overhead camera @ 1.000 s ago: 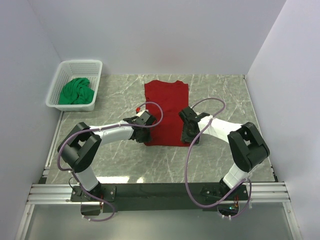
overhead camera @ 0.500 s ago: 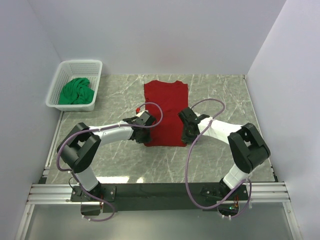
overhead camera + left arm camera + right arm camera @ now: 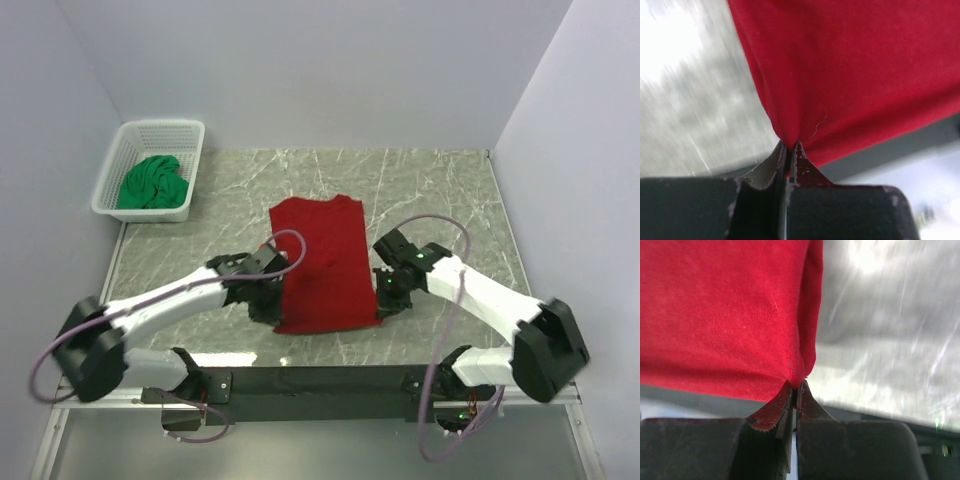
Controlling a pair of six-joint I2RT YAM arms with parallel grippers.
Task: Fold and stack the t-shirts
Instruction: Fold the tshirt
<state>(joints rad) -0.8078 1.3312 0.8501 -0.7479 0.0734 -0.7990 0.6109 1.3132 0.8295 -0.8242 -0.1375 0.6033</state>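
Note:
The red t-shirt (image 3: pixel 322 262) lies lengthwise in the middle of the marble table, its near hem close to the front edge. My left gripper (image 3: pixel 276 318) is shut on the shirt's near left corner; in the left wrist view (image 3: pixel 789 145) the red fabric (image 3: pixel 850 75) hangs from the closed jaws. My right gripper (image 3: pixel 381 302) is shut on the near right corner; the right wrist view (image 3: pixel 796 385) shows red cloth (image 3: pixel 725 315) pinched the same way. The green t-shirt (image 3: pixel 152 183) lies crumpled in the basket.
The white lattice basket (image 3: pixel 128 140) stands at the far left corner against the wall. Grey walls close the table on the left, back and right. The black rail (image 3: pixel 320 380) with the arm bases runs along the near edge.
Both grippers have pulled the red shirt toward the near edge of the table; its hem now lies much closer to the arm bases. Both arms have drawn back with it.

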